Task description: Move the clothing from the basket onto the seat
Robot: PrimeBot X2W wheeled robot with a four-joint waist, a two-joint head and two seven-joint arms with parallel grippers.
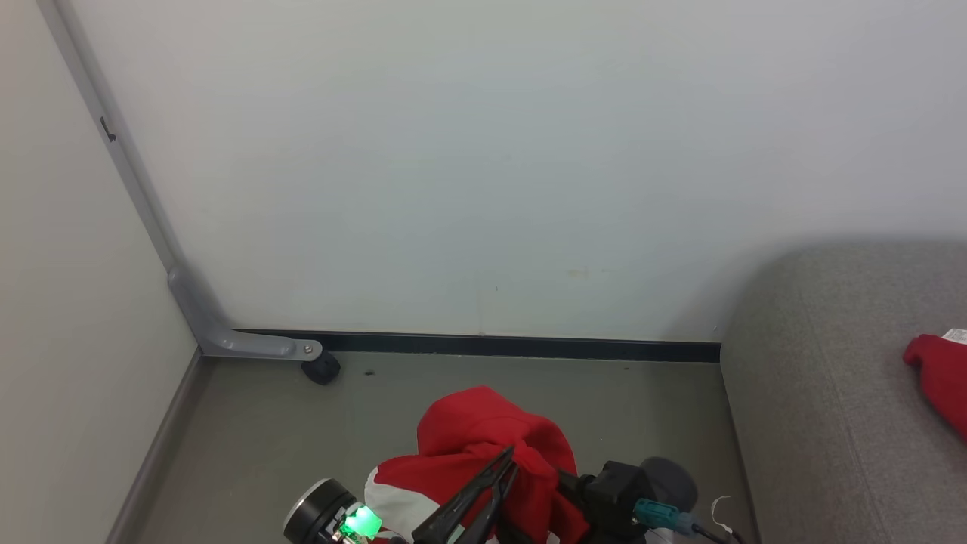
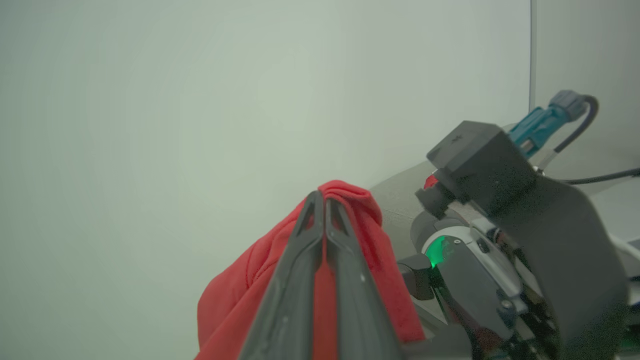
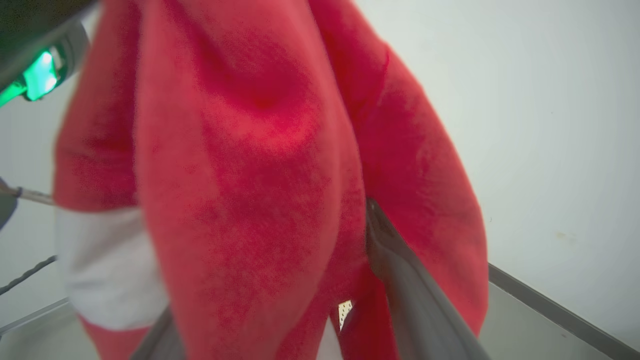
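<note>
The left gripper [image 2: 321, 200] has its two dark fingers pressed together on a fold of a red garment [image 1: 483, 423], pinching it near the top. The bunched crown of the cloth rises just past the fingertips. From that pinch the garment hangs down, so its long axis runs up and down. In the head view the rounded red top lies toward the wall [image 1: 483, 151] and the rest falls toward the bottom edge, low in the middle, above the grey floor [image 1: 302, 438]. A white panel [image 3: 105, 265] sits on the lower part. The right gripper [image 3: 290, 215] is spread wide, one finger on each side of the hanging cloth, with the red bulk bulging between them. I cannot tell whether they press it. Its black wrist block [image 1: 619, 491], with a teal plug [image 1: 653, 514], lies between the held garment and the seat [image 1: 816, 393]. The seat is the grey cushion on the right of the head view. A second red garment [image 1: 940, 378] lies on it at the picture's right edge, slanting from upper left to lower right, with a white tag [image 1: 956, 335] at its upper end. A dark strip [image 1: 529, 346] runs along the foot of the wall. In the left corner, well apart from the cloth, a grey metal leg [image 1: 227, 340] ends in a small black wheel [image 1: 321, 368].
</note>
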